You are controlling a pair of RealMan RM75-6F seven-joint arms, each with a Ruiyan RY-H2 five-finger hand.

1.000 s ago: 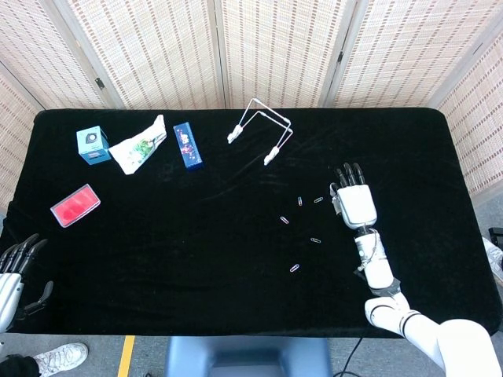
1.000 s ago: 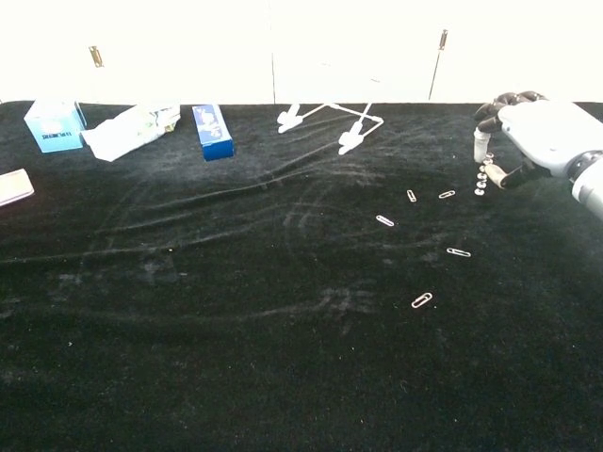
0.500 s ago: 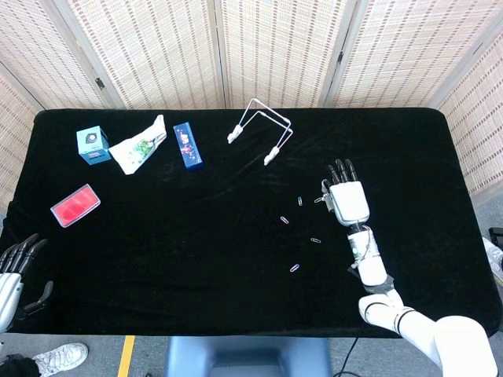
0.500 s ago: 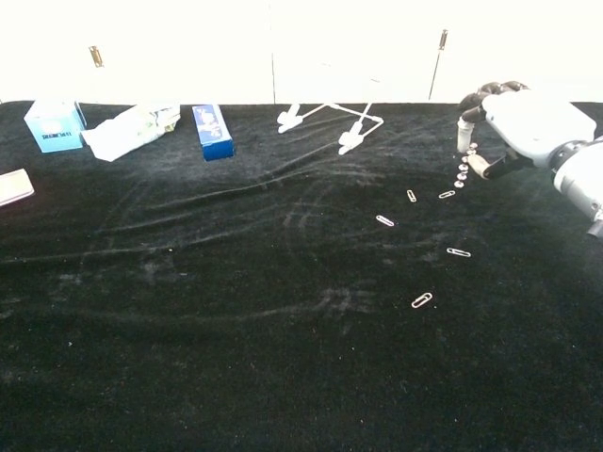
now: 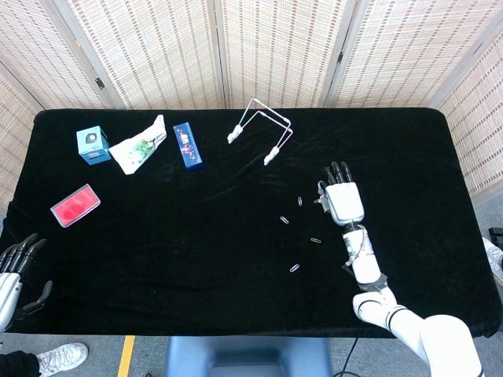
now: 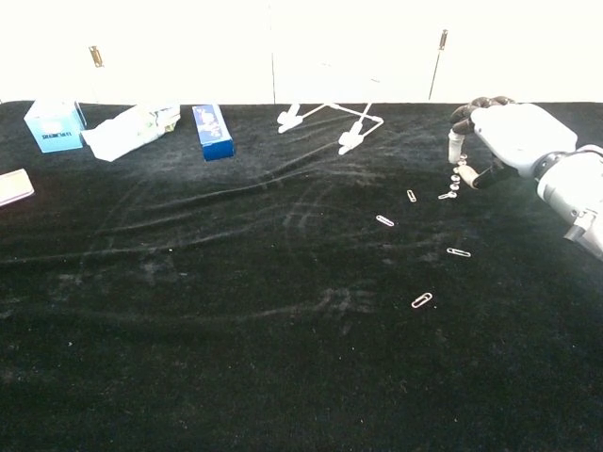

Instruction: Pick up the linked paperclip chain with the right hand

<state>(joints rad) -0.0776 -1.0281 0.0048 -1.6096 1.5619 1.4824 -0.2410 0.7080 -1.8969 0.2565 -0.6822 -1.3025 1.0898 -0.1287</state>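
Note:
Several small silver paperclips lie scattered on the black table, right of centre. I cannot tell which of them are linked. The nearest clip lies just below my right hand's fingertips; in the head view my right hand partly covers it. Other clips lie to the hand's left and nearer the front. My right hand hovers palm down, fingers curved toward the cloth, holding a short chain of small silver pieces. My left hand hovers at the front left corner with its fingers spread.
A white wire stand stands at the back centre. A blue box, a white packet and a teal box lie at the back left. A red flat pack sits on the left side.
My right hand has slid left, bringing its fingertips over the nearest paperclip. The clips and my left hand have not moved.

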